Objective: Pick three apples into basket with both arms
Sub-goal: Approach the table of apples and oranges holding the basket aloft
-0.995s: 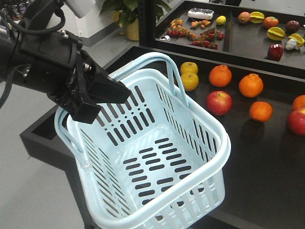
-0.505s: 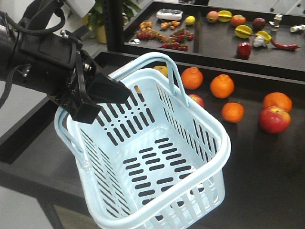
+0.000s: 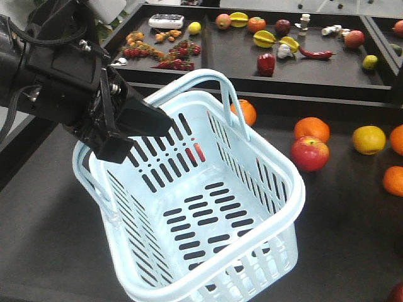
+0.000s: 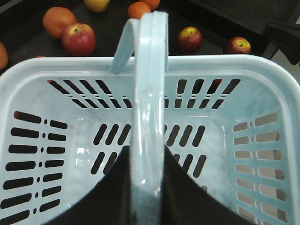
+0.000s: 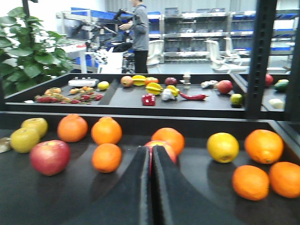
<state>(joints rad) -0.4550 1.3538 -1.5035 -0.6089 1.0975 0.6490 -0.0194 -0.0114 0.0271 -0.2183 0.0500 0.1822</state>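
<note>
basket (image 4: 70,65): smooth, glossy pale blue plastic
desk (image 3: 50,220): matt black, smooth, faint sheen
fingers (image 5: 136,187): matt black, slightly grainy
red apple (image 3: 310,153): shiny skin

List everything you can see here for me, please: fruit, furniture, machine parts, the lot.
table: one, black, under the fruit
basket: one, pale blue, empty, held up by its handle
apples: three in the left wrist view, red, on the table beyond the basket
oranges: seven in the right wrist view, orange, scattered on the table
yellow fruits: three, yellow, beside the oranges
small produce: many pieces, mixed colours, in the rear tray
plant: one, green, far left
person: one, grey top, far background
left gripper: one, black, shut on the basket handle
right gripper: one, black, shut, empty, facing the fruit
</note>
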